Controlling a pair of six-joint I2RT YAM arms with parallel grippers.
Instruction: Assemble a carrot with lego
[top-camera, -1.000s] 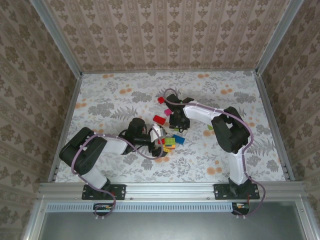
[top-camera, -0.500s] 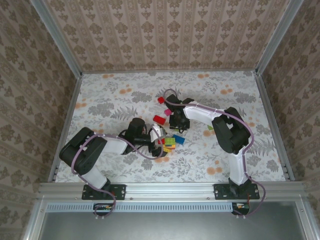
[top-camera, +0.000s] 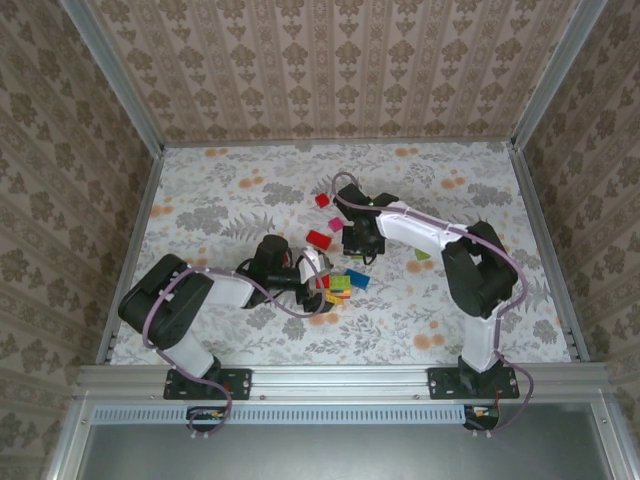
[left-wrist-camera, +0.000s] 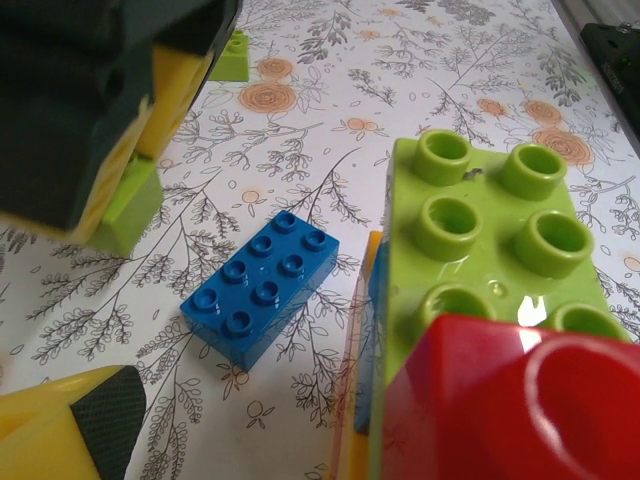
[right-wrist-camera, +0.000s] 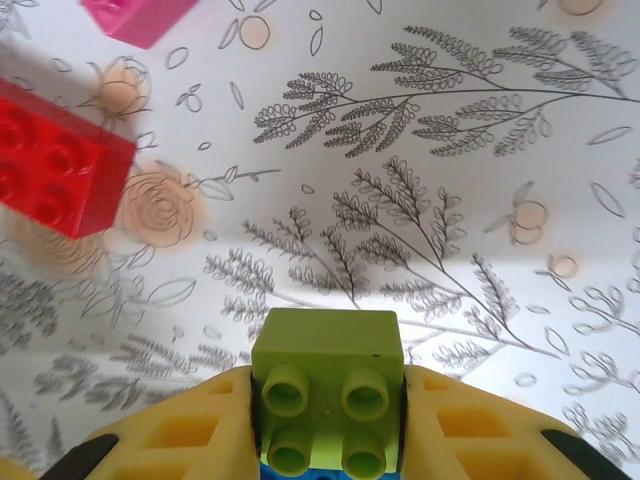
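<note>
between two fingers (right-wrist-camera: 170, 440), one green brick (right-wrist-camera: 326, 352)

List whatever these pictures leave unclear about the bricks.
- Right wrist view: the blue piece under the green brick in the right hand is cut off by the bottom edge.
- Left wrist view: the red brick is blurred and cropped; what lies under it is hidden.
- Top view: the brick pile is too small to count.

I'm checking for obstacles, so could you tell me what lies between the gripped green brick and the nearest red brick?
Nothing: the right wrist view shows bare floral table between the green brick and the red brick.
</note>
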